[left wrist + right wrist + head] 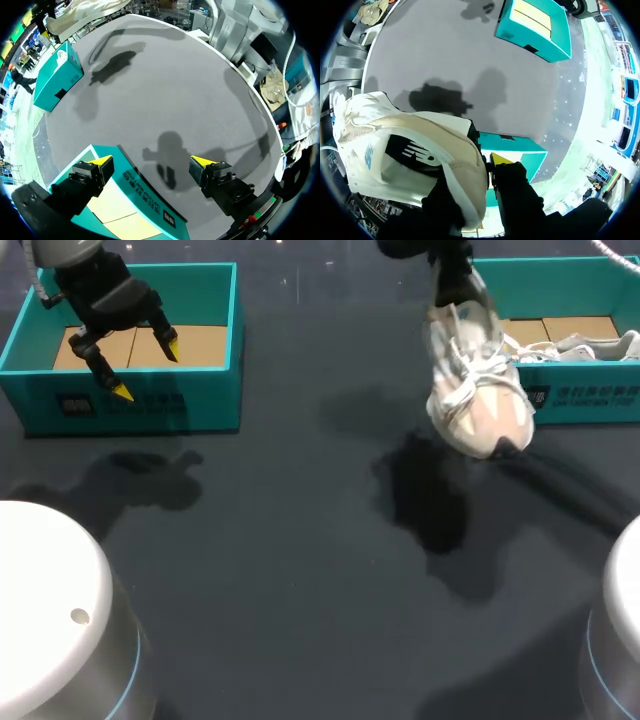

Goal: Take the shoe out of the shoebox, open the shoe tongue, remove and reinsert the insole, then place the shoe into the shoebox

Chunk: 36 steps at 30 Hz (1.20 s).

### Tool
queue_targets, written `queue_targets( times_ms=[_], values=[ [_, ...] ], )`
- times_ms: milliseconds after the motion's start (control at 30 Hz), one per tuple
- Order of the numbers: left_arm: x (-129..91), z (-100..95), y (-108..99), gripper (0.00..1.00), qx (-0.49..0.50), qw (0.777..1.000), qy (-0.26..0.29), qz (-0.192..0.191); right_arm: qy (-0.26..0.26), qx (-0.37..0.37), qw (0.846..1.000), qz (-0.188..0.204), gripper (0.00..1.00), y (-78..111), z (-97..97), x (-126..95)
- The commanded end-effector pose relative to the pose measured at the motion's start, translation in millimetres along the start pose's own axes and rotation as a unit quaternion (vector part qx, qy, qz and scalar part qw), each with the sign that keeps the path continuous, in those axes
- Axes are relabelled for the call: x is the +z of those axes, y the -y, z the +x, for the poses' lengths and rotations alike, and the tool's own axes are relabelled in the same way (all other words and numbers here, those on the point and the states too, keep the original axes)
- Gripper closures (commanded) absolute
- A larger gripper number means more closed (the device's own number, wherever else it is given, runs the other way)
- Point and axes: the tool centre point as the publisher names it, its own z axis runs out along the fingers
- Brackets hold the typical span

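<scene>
From the head view, the right gripper [458, 298] has the shoe [478, 380] pinched at the heel, with the toe hanging down over the table [280, 560], just in front of the right shoebox [580, 400]. I'd call the take-out step nearly done. The good move now is a gentle lowering, sole down, onto the dark surface near the middle, where both arms can get at the tongue. Loose laces dangle, so mind they don't snag the box wall. A second shoe [590, 345] lies inside that box. Across the table the left gripper [147, 368] hangs spread wide above the left shoebox [130, 405], holding nothing. Over to the left wrist view: the yellow tips are well apart with nothing between them, and the box rim sits right under one finger, its cardboard liner [120, 215] showing. That arm is already clear of the wall if it crosses to help. Right wrist view now: the heel collar is clamped between the two fingers, and one yellow tip shows outside it. The teal right shoebox is directly beneath, and the other box is well apart. The bite looks shallow to me, so a slow descent is wise.
</scene>
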Motion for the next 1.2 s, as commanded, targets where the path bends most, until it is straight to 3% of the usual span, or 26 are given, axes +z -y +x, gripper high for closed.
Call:
queue_targets(
  times_ms=[33,367,767,1200],
  values=[
    [0,0.1,0,0.00,0.000,1.000,-0.001,-0.001,0.005,0.001,1.000,-0.020,1.00,85.3,-8.5,-10],
    [0,0.1,0,0.00,0.000,1.000,-0.001,-0.001,-0.002,-0.016,1.000,-0.014,1.00,167.7,-61.1,2],
    [0,0.1,0,0.00,0.000,1.000,-0.001,-0.001,-0.007,0.024,1.000,-0.006,1.00,246.7,-115.1,22],
    [0,0.1,0,0.00,0.000,1.000,-0.001,-0.001,-0.007,0.024,1.000,-0.006,1.00,246.7,-115.1,22]
  ],
)
